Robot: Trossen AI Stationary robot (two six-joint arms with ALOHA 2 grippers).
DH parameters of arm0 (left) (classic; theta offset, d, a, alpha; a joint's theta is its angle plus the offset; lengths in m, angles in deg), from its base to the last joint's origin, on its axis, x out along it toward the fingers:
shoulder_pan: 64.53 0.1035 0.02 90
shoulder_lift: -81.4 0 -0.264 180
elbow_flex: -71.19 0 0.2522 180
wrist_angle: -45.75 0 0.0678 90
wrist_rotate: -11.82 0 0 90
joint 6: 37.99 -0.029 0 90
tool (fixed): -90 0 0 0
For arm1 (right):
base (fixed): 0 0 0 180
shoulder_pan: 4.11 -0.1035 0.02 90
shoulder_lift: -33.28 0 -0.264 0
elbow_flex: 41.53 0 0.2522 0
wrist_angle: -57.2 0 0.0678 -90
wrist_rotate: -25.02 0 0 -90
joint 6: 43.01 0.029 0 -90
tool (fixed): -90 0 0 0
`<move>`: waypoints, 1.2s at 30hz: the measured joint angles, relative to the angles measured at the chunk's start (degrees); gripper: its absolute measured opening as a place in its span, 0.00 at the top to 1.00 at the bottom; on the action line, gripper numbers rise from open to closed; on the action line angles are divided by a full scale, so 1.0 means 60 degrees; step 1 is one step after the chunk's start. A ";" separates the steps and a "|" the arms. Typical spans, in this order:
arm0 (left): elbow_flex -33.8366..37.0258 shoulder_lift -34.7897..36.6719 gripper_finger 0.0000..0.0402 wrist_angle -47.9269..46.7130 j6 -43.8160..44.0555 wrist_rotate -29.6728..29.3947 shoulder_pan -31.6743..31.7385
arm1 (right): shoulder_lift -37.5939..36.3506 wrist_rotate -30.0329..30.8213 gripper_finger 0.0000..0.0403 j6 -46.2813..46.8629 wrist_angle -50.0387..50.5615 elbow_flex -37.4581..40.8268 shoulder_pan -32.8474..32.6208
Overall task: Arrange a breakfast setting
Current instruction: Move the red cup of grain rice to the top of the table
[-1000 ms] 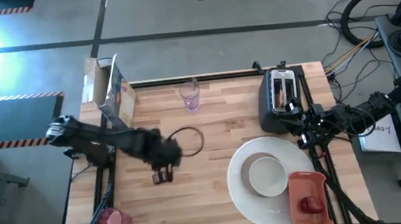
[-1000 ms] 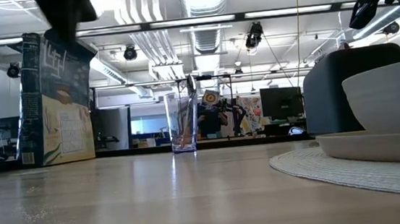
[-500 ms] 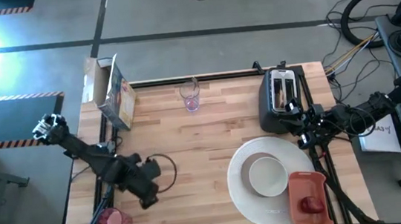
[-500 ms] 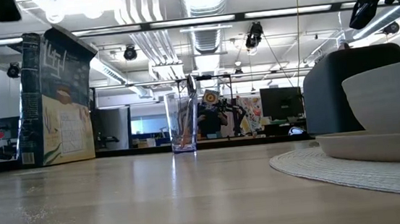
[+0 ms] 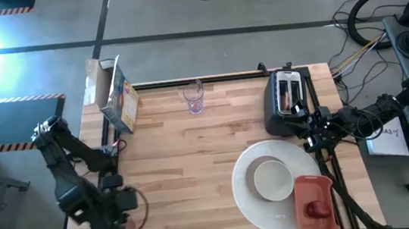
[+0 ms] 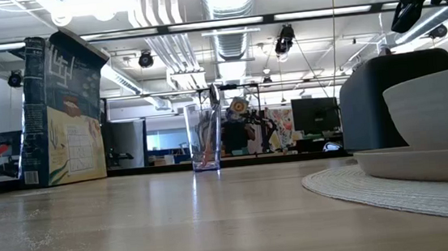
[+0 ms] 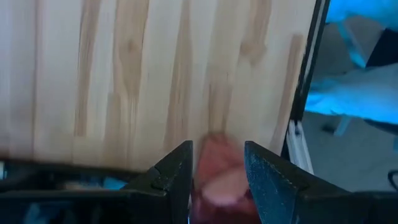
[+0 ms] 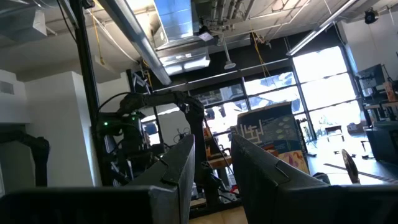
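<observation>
The pink tumbler (image 7: 217,177) stands at the table's near left corner, and only a sliver of it (image 5: 130,227) shows in the high view. My left gripper (image 5: 120,215) hangs over it, open, with a finger (image 7: 177,171) on either side of it. My right gripper (image 5: 307,130) waits open and empty at the table's right edge beside the black toaster (image 5: 288,98). A small white bowl (image 5: 272,180) sits on the large white plate (image 5: 253,204). A dark-red fruit (image 5: 318,209) lies in the orange-red tray (image 5: 313,194). The clear glass (image 5: 194,99) stands at the far edge. My left gripper comes at the pink tumbler from above, its fingers on either side of the tumbler's top (image 7: 217,162). The picture is blurred, and I cannot tell whether the fingers touch it. The tumbler stands on the table.
A cereal box (image 5: 115,101) stands at the far left corner. The toaster stands at the far right. The tray overlaps the plate's near right rim. Bare wood lies between the glass, the plate and the tumbler.
My left gripper has swung from the middle of the table toward the near left corner and now hangs over the pink tumbler. It has left the low view. Nothing on the table has moved.
</observation>
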 joint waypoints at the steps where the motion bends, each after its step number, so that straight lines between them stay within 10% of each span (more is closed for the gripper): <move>1: -0.0010 0.0000 0.68 -0.0041 0.0262 0.0009 -0.0214 | 0.0000 0.0000 0.76 0.0000 0.0000 0.0000 0.0000; 36: 0.0711 -0.1041 0.68 -0.0839 0.0521 0.0625 -0.1394 | -0.0002 0.0000 0.76 0.0000 -0.0002 0.0000 0.0000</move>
